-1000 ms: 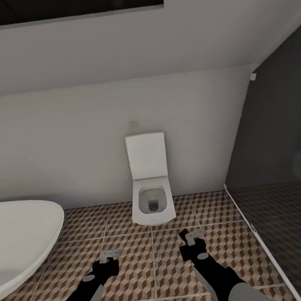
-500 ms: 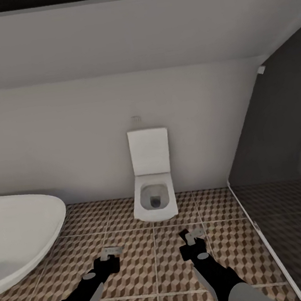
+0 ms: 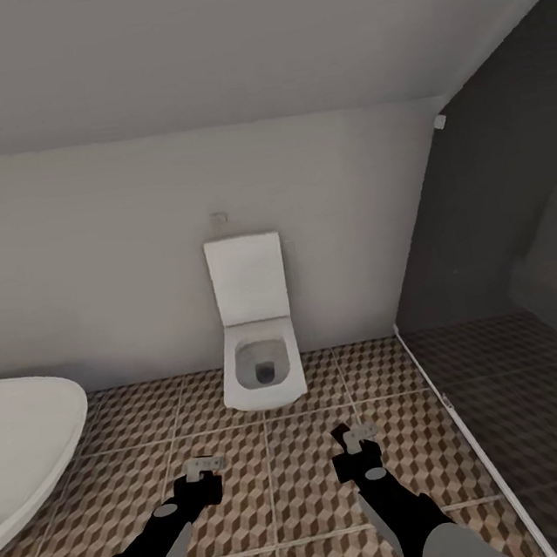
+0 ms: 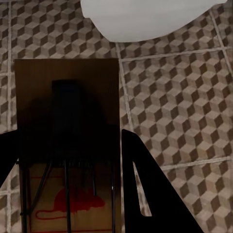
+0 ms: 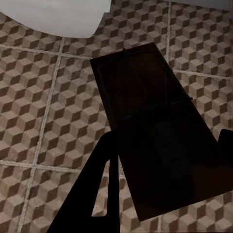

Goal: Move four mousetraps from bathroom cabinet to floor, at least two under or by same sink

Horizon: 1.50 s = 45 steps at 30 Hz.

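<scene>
Both arms reach forward low over the cube-patterned bathroom floor [image 3: 280, 489]. My left gripper [image 3: 203, 468] is shut on a mousetrap [image 4: 68, 145], a brown wooden board with dark wires and a red mouse print, held between the dark fingers [image 4: 145, 194]. In my right gripper [image 3: 358, 436], also shut, sits a second mousetrap [image 5: 145, 111], which looks dark in shadow and is seen tilted in the right wrist view. The cabinet and the sink are out of view, as are the other mousetraps.
A white wall-hung toilet [image 3: 258, 351] with its lid up stands ahead against the pale wall. The white oval bathtub [image 3: 23, 444] curves in at the left. A glass shower partition [image 3: 476, 446] with a dark area behind it runs along the right.
The whole picture has shifted: the toilet and bathtub now sit further left and the dark shower area fills more of the right, so the camera has turned. Both grippers keep their mousetraps.
</scene>
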Tool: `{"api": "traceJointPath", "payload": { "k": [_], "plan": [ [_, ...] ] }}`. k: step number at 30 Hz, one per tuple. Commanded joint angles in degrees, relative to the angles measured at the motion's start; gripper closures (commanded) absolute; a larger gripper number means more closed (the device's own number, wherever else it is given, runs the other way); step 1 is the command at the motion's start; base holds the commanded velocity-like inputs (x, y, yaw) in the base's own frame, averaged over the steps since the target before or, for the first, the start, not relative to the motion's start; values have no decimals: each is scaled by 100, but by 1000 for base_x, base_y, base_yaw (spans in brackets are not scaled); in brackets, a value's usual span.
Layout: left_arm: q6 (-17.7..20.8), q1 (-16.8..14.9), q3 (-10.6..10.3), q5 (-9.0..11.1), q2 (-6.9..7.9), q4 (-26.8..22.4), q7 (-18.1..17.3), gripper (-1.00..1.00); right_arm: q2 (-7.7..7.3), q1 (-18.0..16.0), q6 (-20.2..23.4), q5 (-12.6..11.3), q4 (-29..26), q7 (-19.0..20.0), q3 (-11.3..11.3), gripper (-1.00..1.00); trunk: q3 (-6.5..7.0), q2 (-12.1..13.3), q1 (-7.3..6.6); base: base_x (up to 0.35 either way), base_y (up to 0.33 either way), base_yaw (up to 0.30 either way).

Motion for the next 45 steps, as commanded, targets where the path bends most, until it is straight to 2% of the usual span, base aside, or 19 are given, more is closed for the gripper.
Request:
{"api": "traceJointPath", "payload": {
  "k": [1, 45],
  "plan": [
    [22, -4, -46, 41, 11, -16, 66, 100, 0, -3, 44, 38, -6, -52, 27, 100, -34, -47, 23, 0, 0, -79],
    [22, -4, -46, 15, 11, -13, 66, 100, 0, -3, 46, 38, -6, -52, 36, 100, -1232, -1812, 990, 0, 0, -3]
  ]
}}
